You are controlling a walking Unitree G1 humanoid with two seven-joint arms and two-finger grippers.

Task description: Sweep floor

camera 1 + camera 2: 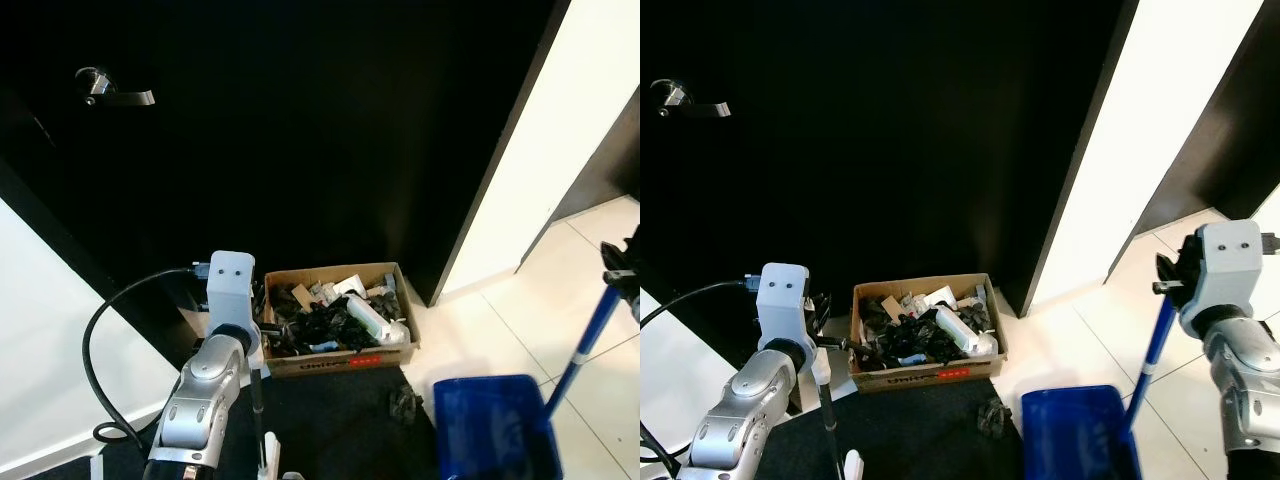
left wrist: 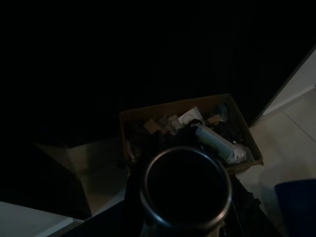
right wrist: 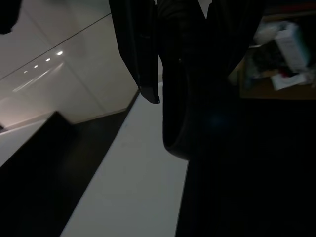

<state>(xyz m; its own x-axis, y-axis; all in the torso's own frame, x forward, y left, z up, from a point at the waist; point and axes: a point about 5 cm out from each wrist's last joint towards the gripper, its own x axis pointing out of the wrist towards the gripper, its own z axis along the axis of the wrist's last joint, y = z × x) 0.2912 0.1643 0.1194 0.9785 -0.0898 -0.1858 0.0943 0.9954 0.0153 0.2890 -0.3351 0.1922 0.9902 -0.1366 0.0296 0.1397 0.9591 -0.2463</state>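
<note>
My left gripper [image 1: 828, 346] is shut on a thin black broom handle [image 1: 258, 395] that runs down to a white part [image 1: 270, 452] near the dark mat. The left wrist view looks down on the handle's round top end [image 2: 185, 190]. On the right, my right gripper [image 1: 1168, 287] is shut on the blue handle [image 1: 1149, 362] of a blue dustpan [image 1: 495, 432], which rests on the floor at the mat's edge. A small dark crumpled scrap [image 1: 405, 403] lies on the mat just left of the dustpan.
A cardboard box [image 1: 335, 362] full of mixed rubbish stands against a black door with a lever handle [image 1: 112, 92]. A dark mat [image 1: 330, 425] lies in front of it. Pale floor tiles [image 1: 1080, 330] spread to the right, past a white wall strip [image 1: 545, 140].
</note>
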